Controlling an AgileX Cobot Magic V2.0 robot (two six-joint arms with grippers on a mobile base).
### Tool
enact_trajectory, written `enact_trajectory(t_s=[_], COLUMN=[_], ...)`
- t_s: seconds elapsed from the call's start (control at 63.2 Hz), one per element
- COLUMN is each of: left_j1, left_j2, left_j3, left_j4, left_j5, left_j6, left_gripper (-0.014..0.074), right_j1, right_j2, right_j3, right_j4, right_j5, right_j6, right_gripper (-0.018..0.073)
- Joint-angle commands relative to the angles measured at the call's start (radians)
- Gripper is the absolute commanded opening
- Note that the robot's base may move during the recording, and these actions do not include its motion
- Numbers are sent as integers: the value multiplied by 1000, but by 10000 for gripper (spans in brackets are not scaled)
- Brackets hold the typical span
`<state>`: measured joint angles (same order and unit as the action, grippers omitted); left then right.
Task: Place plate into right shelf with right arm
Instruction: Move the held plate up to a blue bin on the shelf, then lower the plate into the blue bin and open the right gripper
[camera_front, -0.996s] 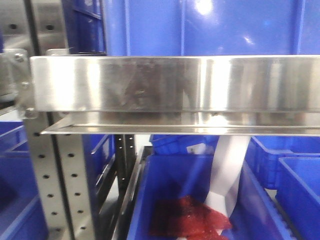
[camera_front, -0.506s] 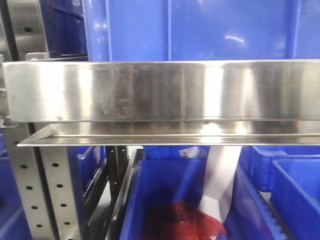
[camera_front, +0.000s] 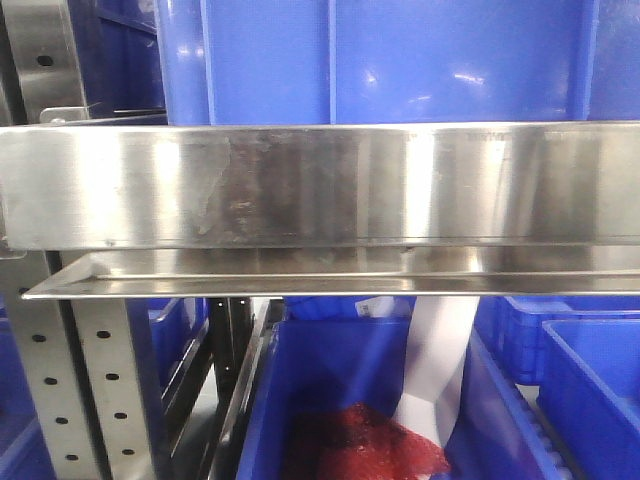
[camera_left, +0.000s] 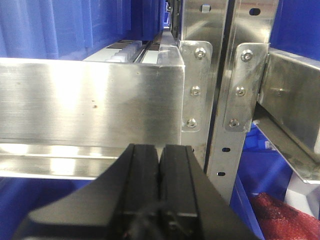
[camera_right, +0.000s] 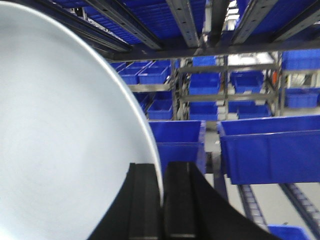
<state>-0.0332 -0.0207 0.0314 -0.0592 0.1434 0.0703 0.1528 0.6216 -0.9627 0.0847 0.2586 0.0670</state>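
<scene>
Front view: the steel shelf edge spans the full width. One second ago its left end and bolted bracket were in frame; half a second ago the end sat at the left border; now it lies out of frame. The perforated upright has likewise shifted left. The upper bin shows more of its left corner than before. In the lower bin, the red mesh and white strip sit slightly lower and further left.

Right wrist view: the right jaws are clenched on the rim of the plate. The rim edge runs down between the two black pads. The pale disc spreads up and to the left of the jaws, filling that side of the frame. Rows of racked bins stand well beyond the jaws, ahead and to the right.

Left wrist view: the left jaws are clenched, pads pressed together with nothing between them. The shelf edge stands just ahead of them. Two bolted brackets lie ahead and to their right.
</scene>
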Motion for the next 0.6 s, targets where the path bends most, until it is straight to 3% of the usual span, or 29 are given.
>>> enact_trajectory(t_s=[0.0, 0.237, 0.474, 0.585], left_j1=[-6, -6, -6, -6], left_j2=[-2, -2, -2, -2], left_j3=[8, 8, 8, 8], left_j4=[-4, -4, -4, -4], left_j5=[-84, -84, -84, -84], left_j6=[3, 3, 3, 3], left_gripper=[-47, -47, -47, -47], right_j1=[13, 96, 101, 119], right_j2=[131, 404, 613, 660], right_j3=[-121, -299, -368, -370], right_j4=[43, 35, -29, -28], right_j5=[-75, -82, -84, -65], right_j6=[3, 2, 2, 2], right_gripper=[54, 54, 62, 183])
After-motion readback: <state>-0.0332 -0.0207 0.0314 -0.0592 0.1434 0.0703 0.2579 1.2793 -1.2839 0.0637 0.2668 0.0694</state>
